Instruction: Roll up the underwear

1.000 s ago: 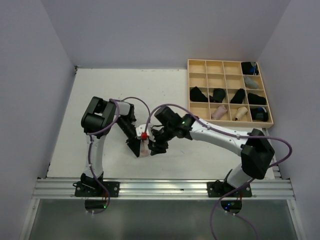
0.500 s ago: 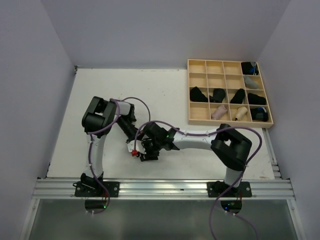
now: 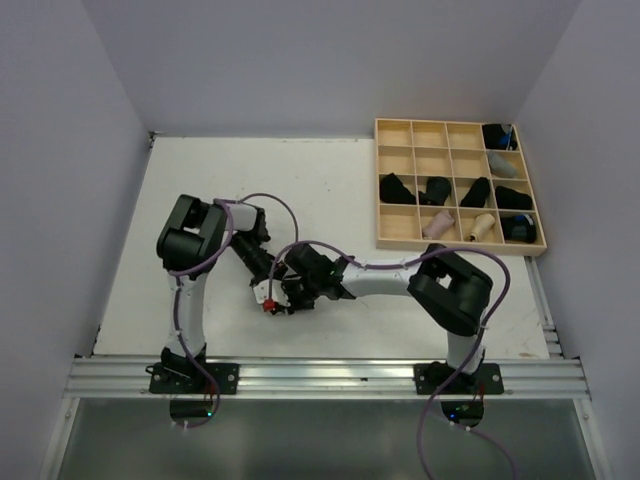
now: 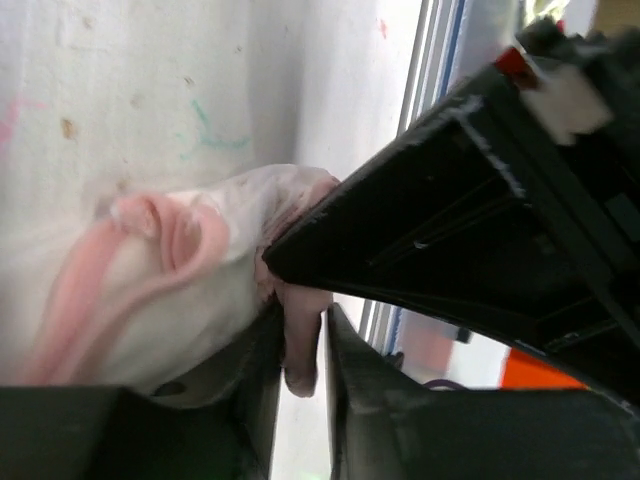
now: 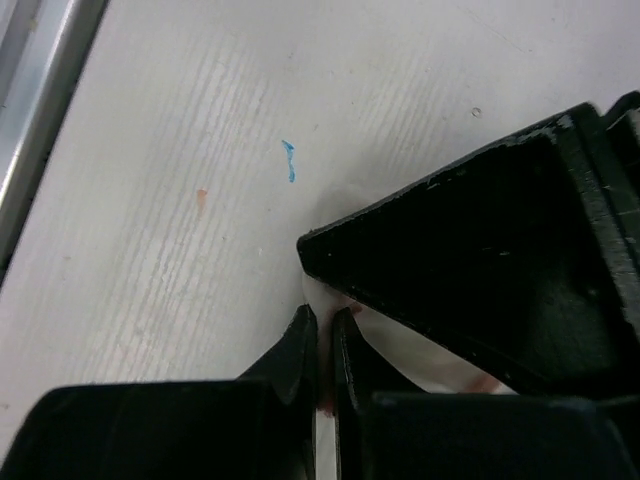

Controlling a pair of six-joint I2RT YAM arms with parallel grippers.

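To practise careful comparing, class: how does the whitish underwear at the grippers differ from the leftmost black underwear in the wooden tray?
Colour: the whitish underwear has pink edging; the leftmost black underwear is plain black. Place: the whitish one lies on the table; the black one sits in a cell of the tray. Contact: the right gripper pinches the whitish one; nothing touches the black one. Both are small soft cloth pieces.

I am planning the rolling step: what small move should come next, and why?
Probably the left end effector should back away: it is opening, and only the right end effector pinches the whitish cloth underwear with pink edging.
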